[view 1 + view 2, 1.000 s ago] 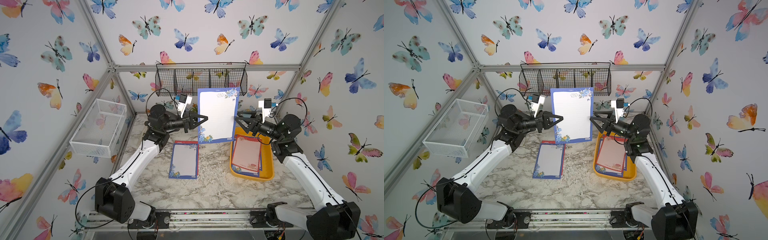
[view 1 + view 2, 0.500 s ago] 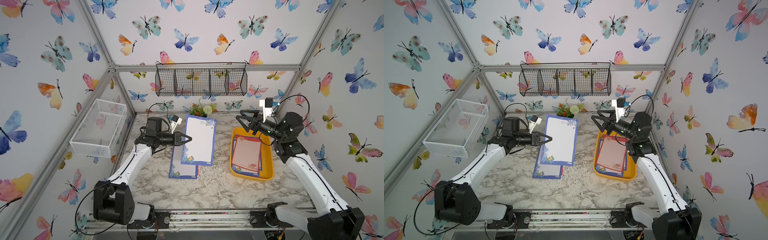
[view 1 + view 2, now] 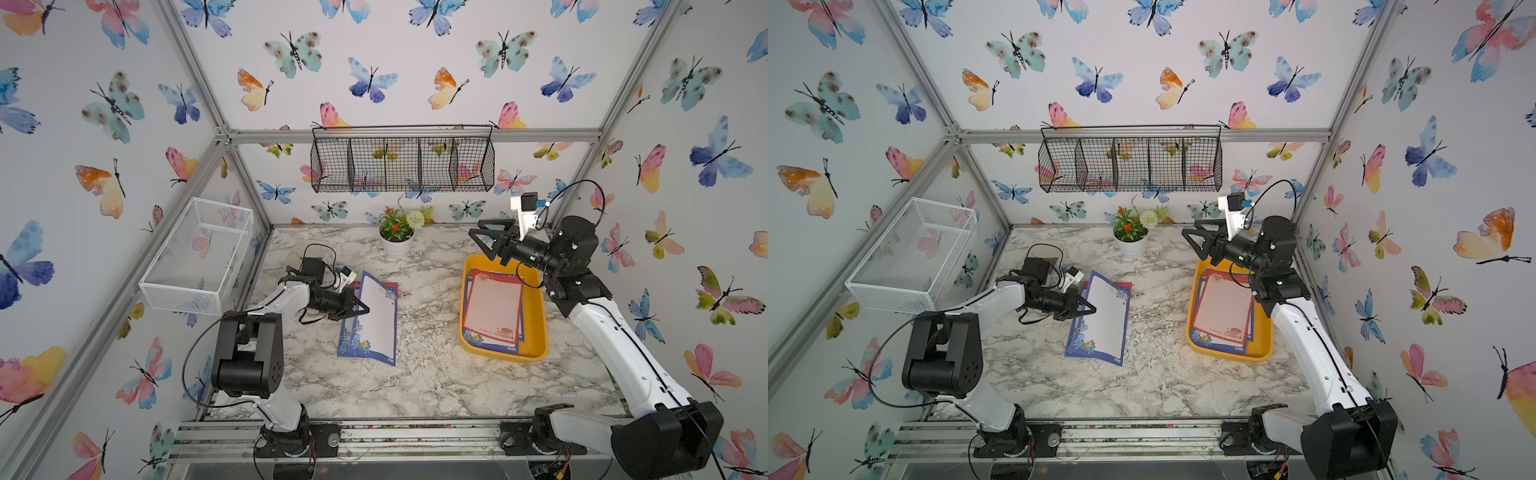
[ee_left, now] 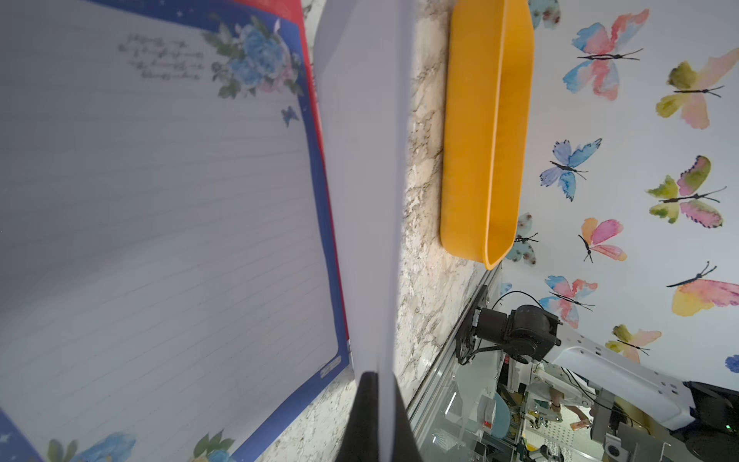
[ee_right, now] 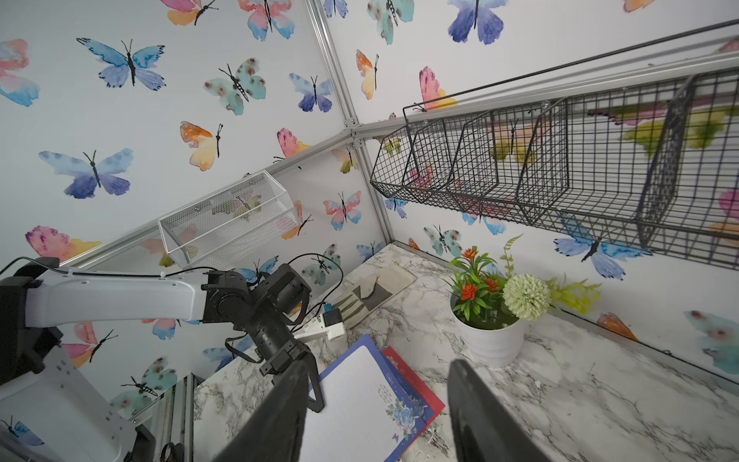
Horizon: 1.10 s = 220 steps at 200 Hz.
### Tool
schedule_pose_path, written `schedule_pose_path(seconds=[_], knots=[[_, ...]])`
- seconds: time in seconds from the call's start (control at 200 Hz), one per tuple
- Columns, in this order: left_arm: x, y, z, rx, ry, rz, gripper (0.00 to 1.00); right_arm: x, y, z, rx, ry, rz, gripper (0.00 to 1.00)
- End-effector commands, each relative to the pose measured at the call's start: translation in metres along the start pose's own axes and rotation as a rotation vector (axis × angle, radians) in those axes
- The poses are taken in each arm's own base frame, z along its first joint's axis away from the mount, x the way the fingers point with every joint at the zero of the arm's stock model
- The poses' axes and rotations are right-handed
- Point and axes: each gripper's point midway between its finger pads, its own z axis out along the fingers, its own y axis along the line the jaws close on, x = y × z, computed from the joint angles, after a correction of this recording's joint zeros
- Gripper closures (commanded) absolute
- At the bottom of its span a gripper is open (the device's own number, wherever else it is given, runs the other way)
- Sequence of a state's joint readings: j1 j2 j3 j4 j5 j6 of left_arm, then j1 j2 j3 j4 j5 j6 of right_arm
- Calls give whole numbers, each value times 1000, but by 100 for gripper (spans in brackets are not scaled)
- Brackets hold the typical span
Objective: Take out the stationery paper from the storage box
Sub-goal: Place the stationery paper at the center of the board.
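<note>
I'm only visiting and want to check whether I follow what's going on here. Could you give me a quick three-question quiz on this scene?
1. True or false: the top sheet in the storage box has a red border.
2. What do the jaws of the left arm grip? A: a blue-bordered sheet. B: the flowerpot. C: the white basket.
3. Fill in: the jaws of the right arm, near the box's far end, stand ____ and hold nothing.

Key: 1 true; 2 A; 3 open.
</note>
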<state>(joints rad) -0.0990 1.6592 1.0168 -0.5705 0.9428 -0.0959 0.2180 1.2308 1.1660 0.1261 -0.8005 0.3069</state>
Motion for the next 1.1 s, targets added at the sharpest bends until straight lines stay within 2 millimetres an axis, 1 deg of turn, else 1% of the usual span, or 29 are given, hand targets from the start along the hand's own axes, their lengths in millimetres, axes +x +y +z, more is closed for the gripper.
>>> schedule_pose_path(seconds=[0.0,0.17,0.275,0.516,0.681,0.916,0.966,1.051,1.096], knots=[[-1,15,-2,-36,-15,-17,100,1,-1,3,-1,9,-6,42],[-5,29,-8,-54,-54,-59,100,6,-5,7,-5,21,8,43],[-4,39,-11,-72,-69,-83,100,8,-7,9,-10,27,14,43],[0,53,-9,-105,-59,-100,100,13,-10,13,-21,40,37,44],[0,62,-6,-127,-47,-115,100,11,-9,13,-21,39,36,44],[1,74,-2,-155,-33,-135,100,13,-11,12,-7,44,40,44],[1,75,-2,-162,-32,-136,98,14,-11,12,-7,45,41,44],[1,77,-2,-173,-32,-135,92,14,-11,12,-3,45,42,44],[2,79,-2,-179,-33,-137,91,14,-11,11,-2,45,43,44]])
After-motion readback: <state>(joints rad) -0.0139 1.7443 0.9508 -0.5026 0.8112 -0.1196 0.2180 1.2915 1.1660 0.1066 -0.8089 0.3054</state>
